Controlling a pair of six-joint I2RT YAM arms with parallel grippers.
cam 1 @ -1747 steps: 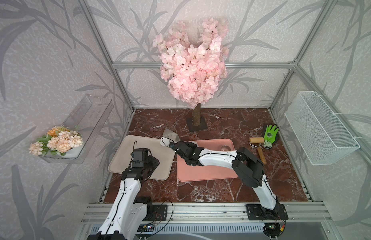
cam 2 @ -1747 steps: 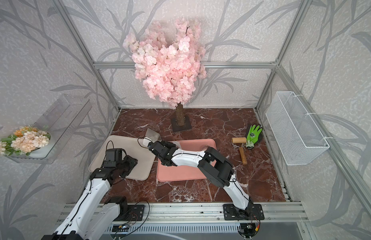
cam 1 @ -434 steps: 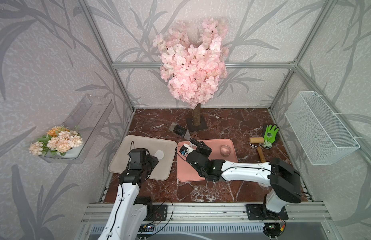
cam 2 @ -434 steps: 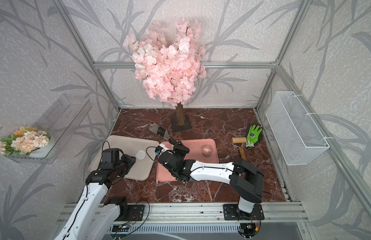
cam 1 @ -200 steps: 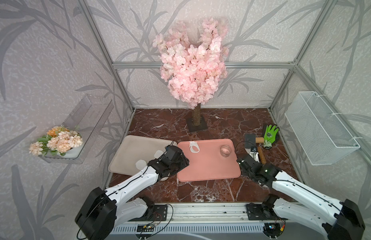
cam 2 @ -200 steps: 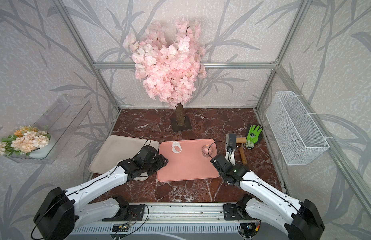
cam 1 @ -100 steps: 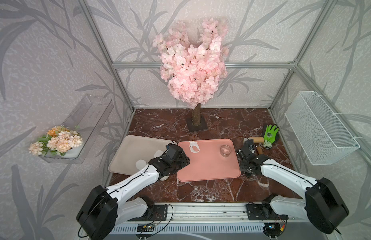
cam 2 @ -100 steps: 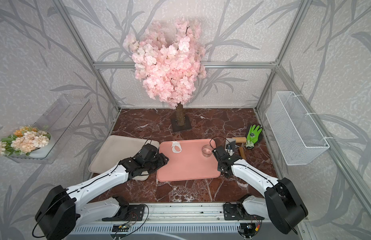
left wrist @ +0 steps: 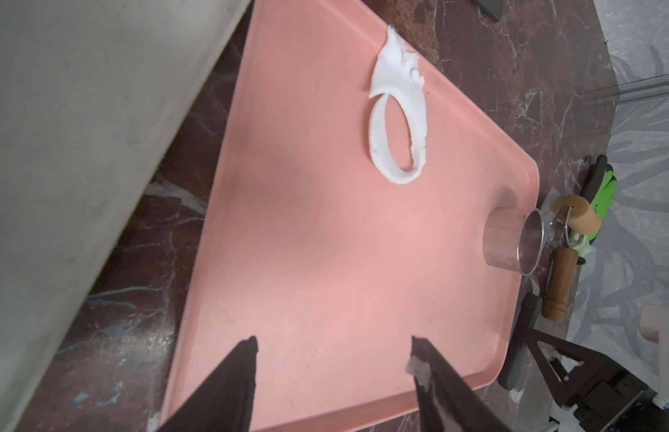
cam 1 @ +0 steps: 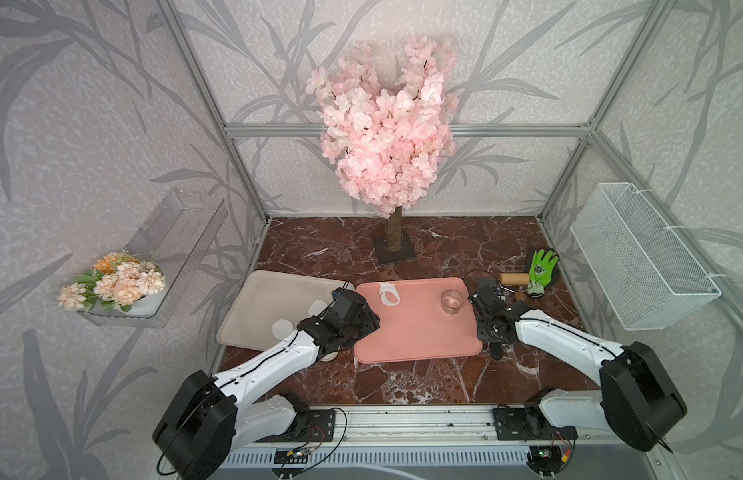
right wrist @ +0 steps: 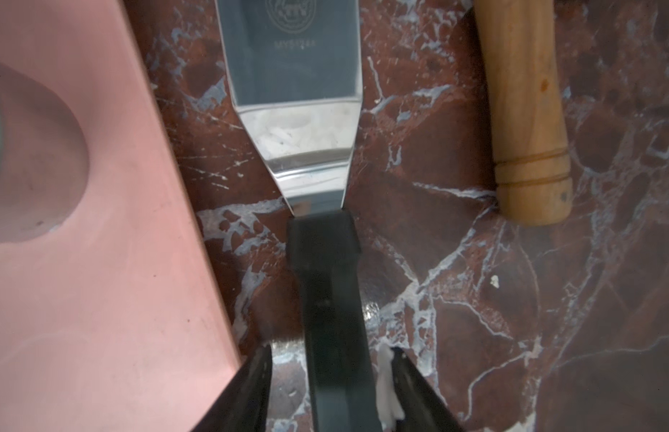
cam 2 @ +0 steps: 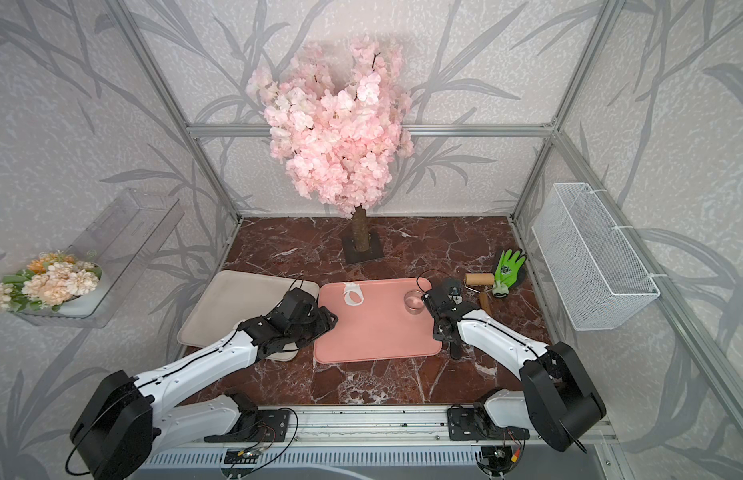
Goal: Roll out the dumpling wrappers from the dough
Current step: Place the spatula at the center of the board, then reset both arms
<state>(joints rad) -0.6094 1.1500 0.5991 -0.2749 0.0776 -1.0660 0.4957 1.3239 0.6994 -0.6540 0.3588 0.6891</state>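
Note:
A leftover white dough loop (cam 1: 388,294) (left wrist: 398,112) with a round hole lies at the far left of the pink tray (cam 1: 419,336). Two dumpling wrappers (cam 1: 318,307) (cam 1: 281,328), thin white discs, rest on the beige tray (cam 1: 270,299). My left gripper (cam 1: 371,328) (left wrist: 333,342) hovers open over the pink tray's left edge, nothing between its fingers. My right gripper (cam 1: 488,309) (right wrist: 331,351) stands open astride the black handle of a spatula (right wrist: 325,280) lying on the marble beside the tray's right edge, with gaps on both sides. White dough sticks to one finger (right wrist: 385,389).
A clear ring cutter (cam 1: 451,300) (left wrist: 512,239) stands on the pink tray's far right corner. A wooden rolling pin (cam 1: 514,278) (right wrist: 523,112) and a green glove (cam 1: 542,268) lie right of the spatula. A blossom tree (cam 1: 392,241) stands at the back, a wire basket (cam 1: 640,270) hangs on the right wall.
My right gripper has laid the spatula on the marble beside the pink tray and its jaws have opened off the handle. The left arm has moved from over the beige tray to the pink tray's left edge.

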